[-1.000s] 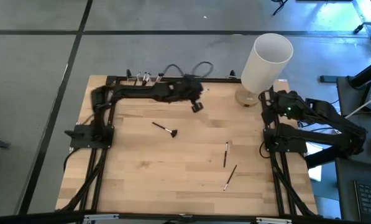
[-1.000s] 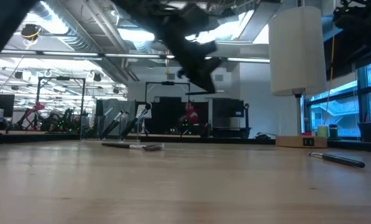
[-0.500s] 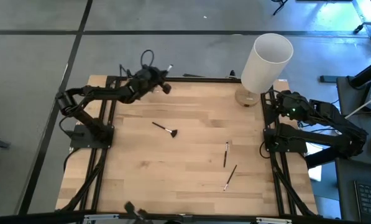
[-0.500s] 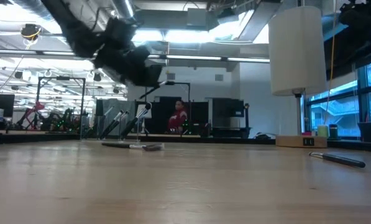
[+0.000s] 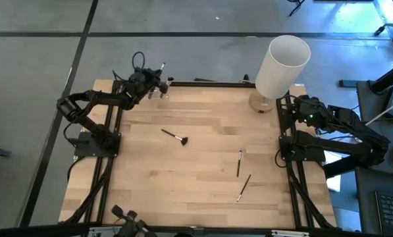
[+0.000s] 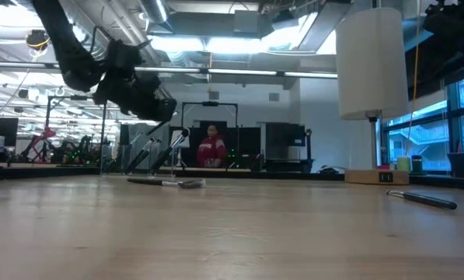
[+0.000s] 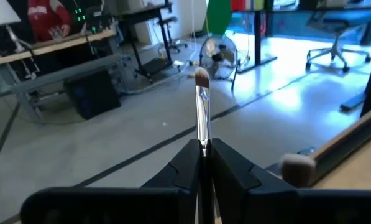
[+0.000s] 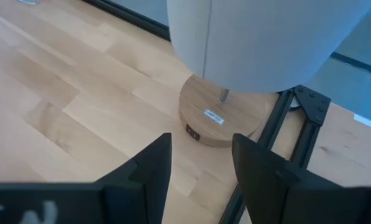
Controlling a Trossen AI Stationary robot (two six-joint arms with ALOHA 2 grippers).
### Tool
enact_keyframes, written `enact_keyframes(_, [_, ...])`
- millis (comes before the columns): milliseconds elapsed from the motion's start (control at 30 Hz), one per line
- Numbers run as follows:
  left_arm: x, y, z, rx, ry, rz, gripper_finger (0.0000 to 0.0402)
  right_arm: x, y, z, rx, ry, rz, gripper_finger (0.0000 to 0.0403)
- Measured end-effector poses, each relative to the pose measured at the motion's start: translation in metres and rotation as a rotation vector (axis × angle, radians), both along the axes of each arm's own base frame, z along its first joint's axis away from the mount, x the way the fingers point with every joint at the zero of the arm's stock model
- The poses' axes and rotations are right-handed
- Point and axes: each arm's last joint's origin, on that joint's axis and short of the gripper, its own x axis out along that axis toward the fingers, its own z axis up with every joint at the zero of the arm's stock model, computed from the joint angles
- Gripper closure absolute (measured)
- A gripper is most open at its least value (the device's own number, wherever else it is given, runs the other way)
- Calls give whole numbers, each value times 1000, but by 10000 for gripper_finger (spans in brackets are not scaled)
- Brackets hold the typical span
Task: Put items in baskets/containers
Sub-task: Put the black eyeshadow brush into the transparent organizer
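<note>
The left gripper (image 7: pixel 203 163) is at the table's far left corner, its two dark fingers (image 7: pixel 179 171) pinched nearly shut on a thin makeup brush (image 7: pixel 202 109). The brush stands up between the fingers with its metal collar and small brown bristle tip pointing away from the wrist, toward the room floor beyond the table edge. From above, the same gripper (image 5: pixel 158 83) sits just over the black frame at the table's back edge, the brush's pale end poking out past it. In the low view the left arm hangs well above the tabletop at the left side.

Three more brushes lie loose on the wooden table (image 5: pixel 203 191). A short dark brush with a wider head (image 5: pixel 175 136) lies left of centre, well apart from the gripper. A thin dark brush (image 5: pixel 239 162) lies right of centre, and just beyond it, nearer the front edge, a pale-tipped brush (image 5: pixel 243 187) lies at a slant.

The right gripper (image 8: pixel 197 171) waits at the table's right edge with its fingers partly open and nothing between them. It faces the round wooden base (image 8: pixel 219 118) of a tall white lamp (image 5: pixel 282 64) standing in the far right corner.

In the room behind, a person in a red top (image 6: pixel 211 151) stands far off.
</note>
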Motion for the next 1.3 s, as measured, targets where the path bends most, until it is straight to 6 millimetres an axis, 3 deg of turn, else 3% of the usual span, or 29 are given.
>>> enact_keyframes(433, [-32,-12,-21,80,-33,17,369,-1,0,0,0,9,-2,235])
enact_keyframes(700, [-29,-10,-39,54,-16,-36,369,2,-1,2,-25,-11,15,235])
enact_keyframes(1300, [-29,-8,-46,43,-7,36,351,3,-1,3,-49,1,42,235])
